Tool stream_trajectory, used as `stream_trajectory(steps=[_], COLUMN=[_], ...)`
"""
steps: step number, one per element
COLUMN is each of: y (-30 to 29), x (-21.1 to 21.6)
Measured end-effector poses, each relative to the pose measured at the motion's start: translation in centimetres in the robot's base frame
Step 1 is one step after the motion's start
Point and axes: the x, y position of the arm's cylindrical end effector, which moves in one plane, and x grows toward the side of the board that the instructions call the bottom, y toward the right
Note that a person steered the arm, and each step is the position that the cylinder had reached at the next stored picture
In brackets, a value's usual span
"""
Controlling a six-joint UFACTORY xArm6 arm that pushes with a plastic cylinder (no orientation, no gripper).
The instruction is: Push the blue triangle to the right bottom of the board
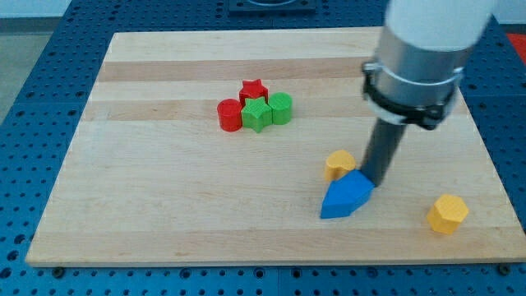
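The blue triangle [346, 196] lies on the wooden board [164, 214], right of centre and toward the view's bottom. My tip [376, 182] stands at the triangle's upper right corner, touching or nearly touching it. The dark rod comes down from the white and grey arm at the view's top right. A yellow block [339, 164] sits just above the triangle's left part, to the left of my tip.
A yellow hexagon block [448, 213] lies near the board's bottom right. A cluster sits left of centre toward the top: a red star [254, 88], a red cylinder [229, 114], a green star [256, 114] and a green cylinder.
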Motion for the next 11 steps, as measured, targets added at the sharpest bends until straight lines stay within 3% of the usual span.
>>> stream_trajectory(steps=[1,2,3,4,5,6,7,8,10,11], y=[-3.7,-3.0,-3.2,-9.3,-20.7,-28.4,-28.7,-26.5,-14.4,-11.1], x=[3.3,5.6,3.7,1.5,1.7,6.4,9.8,9.7,9.7,9.7])
